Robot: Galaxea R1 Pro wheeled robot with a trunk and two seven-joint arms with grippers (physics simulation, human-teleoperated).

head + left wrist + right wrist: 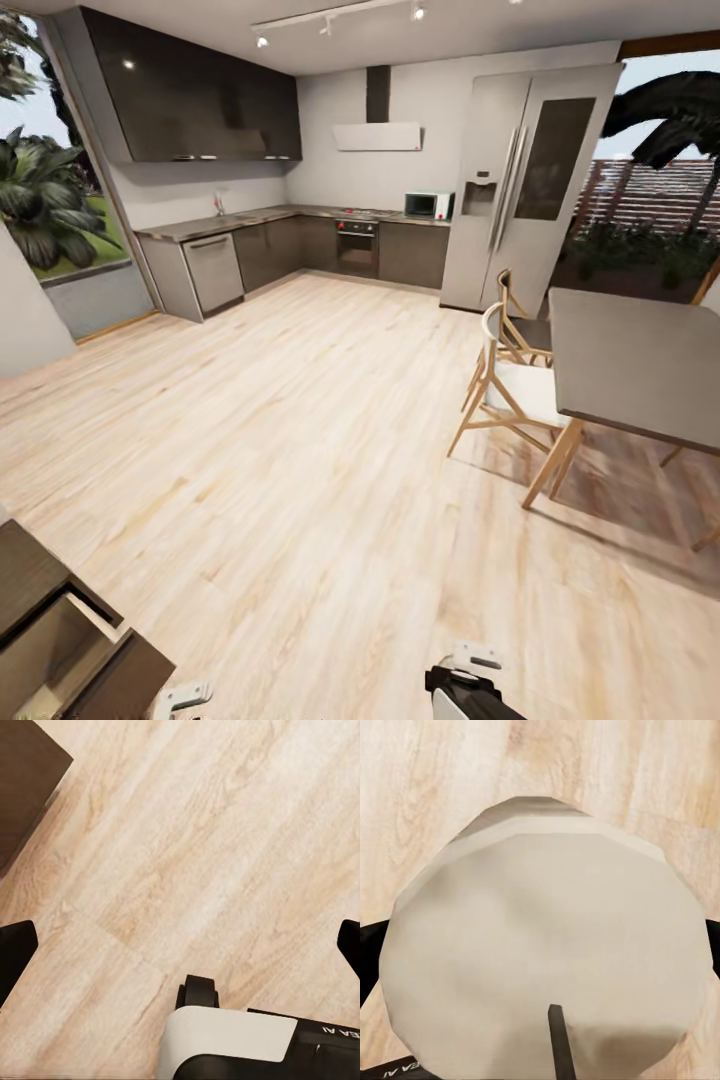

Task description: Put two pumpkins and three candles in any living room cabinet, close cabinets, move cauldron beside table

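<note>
My right gripper is shut on an off-white candle, a stubby cylinder with a small dark wick, held above the wood floor. That gripper's body shows in the head view at the bottom edge. My left gripper is open with only floor between its dark fingers; its tip shows in the head view. The dark brown cabinet is at the bottom left, with a pale-lined drawer pulled open. Its corner appears in the left wrist view. The pumpkins, cauldron and coffee table are out of view.
A tall grey dining table with wooden chairs stands at the right. A fridge and grey kitchen counters line the far wall. Light wood floor spreads between them. The robot's white base is below the left gripper.
</note>
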